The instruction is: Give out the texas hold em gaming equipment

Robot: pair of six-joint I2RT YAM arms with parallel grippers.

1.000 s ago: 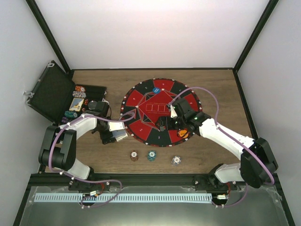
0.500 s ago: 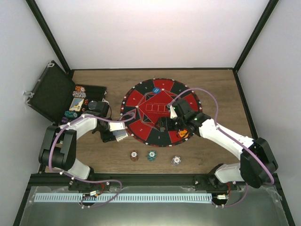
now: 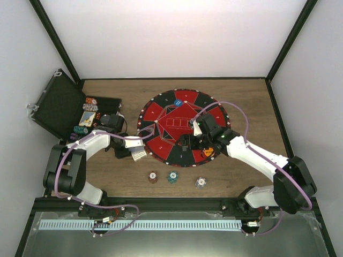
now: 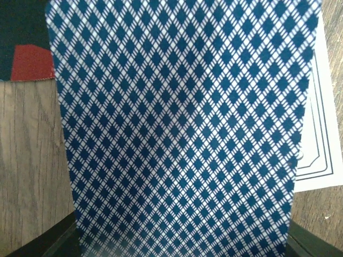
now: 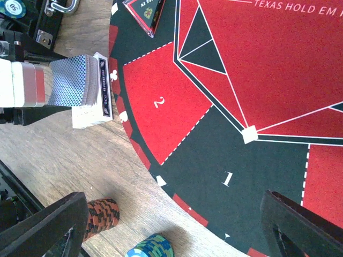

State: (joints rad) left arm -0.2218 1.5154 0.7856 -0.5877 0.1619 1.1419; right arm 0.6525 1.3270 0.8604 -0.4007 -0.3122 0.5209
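A deck of playing cards (image 4: 182,128) with blue diamond backs fills the left wrist view. My left gripper (image 3: 134,152) is shut on that deck (image 5: 77,80), just off the left rim of the round red-and-black mat (image 3: 161,115); a white box (image 5: 91,115) lies under it. My right gripper (image 5: 174,230) hangs open above mat segment 1 with nothing between its dark fingers (image 5: 45,225). Three chip stacks stand on the wood in front of the mat: orange-brown (image 3: 153,176), blue-green (image 3: 172,176) and white (image 3: 200,182). An orange chip (image 3: 208,152) lies on the mat's near right.
The black hinged case (image 3: 56,104) lies open at the far left with chips (image 3: 80,130) and cards inside. A small blue item (image 3: 178,97) sits on the mat's far side. A red-edged box (image 5: 144,13) lies on the mat near segment 2. Black frame posts bound the table.
My left gripper's jaws have come together on the deck, which shifted slightly on the table beside the mat. The right arm has barely moved.
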